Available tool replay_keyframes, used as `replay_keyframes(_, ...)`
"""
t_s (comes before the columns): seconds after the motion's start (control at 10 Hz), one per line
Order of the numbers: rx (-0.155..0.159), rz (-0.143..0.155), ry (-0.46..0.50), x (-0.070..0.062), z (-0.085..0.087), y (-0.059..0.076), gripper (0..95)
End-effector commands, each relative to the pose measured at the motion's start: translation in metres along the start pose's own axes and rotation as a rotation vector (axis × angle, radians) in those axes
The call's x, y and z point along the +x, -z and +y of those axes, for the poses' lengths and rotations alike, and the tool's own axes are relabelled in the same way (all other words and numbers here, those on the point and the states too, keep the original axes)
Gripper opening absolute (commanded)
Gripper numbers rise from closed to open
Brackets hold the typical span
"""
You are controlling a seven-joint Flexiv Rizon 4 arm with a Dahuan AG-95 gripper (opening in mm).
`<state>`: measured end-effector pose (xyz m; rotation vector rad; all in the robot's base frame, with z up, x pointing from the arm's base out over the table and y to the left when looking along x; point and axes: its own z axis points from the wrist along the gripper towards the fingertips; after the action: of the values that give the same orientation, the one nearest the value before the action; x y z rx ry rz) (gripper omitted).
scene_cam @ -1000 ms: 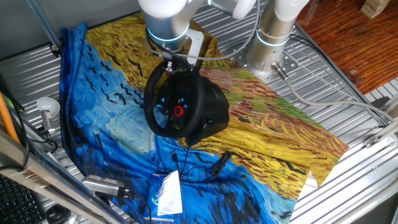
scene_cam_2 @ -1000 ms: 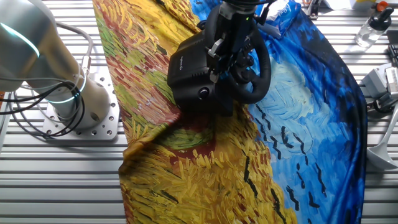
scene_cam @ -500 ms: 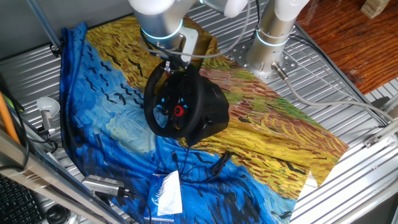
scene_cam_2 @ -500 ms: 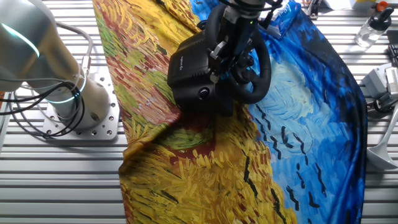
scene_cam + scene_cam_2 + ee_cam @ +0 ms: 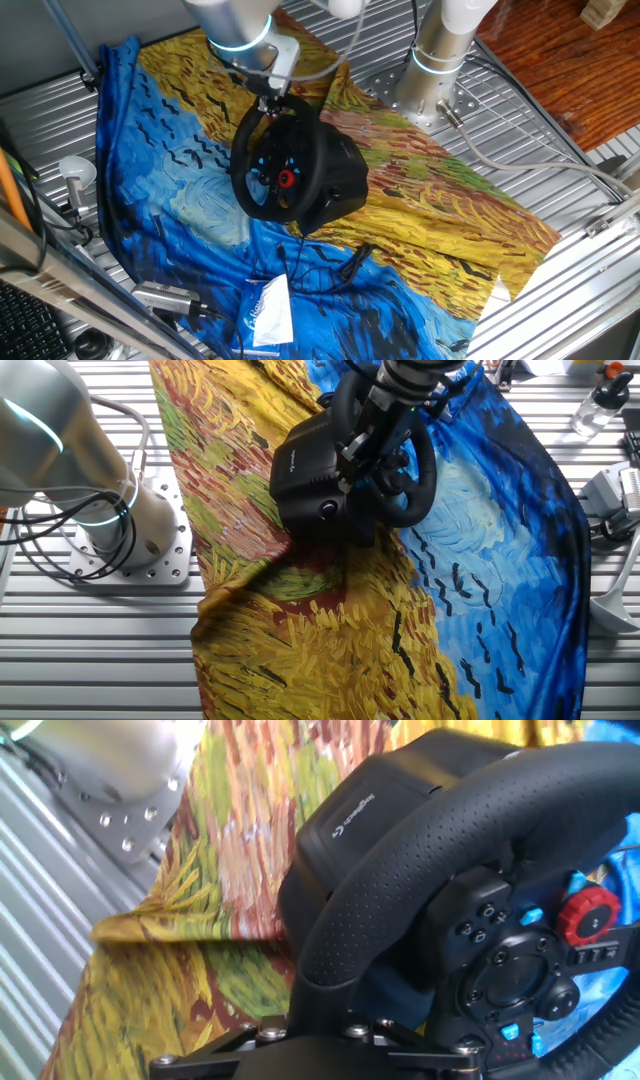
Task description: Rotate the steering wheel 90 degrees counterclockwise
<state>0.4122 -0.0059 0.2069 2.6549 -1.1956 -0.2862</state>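
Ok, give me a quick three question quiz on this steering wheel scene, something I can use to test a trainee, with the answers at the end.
1. True or false: the steering wheel rests directly on bare metal slats.
2. Which part of the wheel is the gripper nearest? A) top of the rim B) bottom of the rim C) the red centre knob
3. Fill in: the white packet lies on the ____ part of the painted cloth.

Key
1. False; it stands on the cloth.
2. A
3. blue
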Motion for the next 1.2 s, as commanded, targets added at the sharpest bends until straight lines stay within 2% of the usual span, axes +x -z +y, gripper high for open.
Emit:
replay_keyframes(0.1, 0.014, -0.03, 0.018, 0.001, 0.0, -0.001, 0.0)
replay_keyframes(0.2, 0.025, -0.046, 0.032, 0.003, -0.001, -0.001, 0.0)
replay_keyframes(0.4, 0.025, -0.078, 0.058, 0.009, -0.003, -0.005, 0.0)
replay_keyframes(0.7, 0.025, -0.094, 0.106, 0.013, -0.005, -0.007, 0.0)
replay_keyframes(1.0, 0.029, -0.094, 0.145, 0.016, -0.005, -0.009, 0.0)
replay_keyframes(1.2, 0.054, -0.122, 0.158, 0.022, -0.008, -0.013, 0.0)
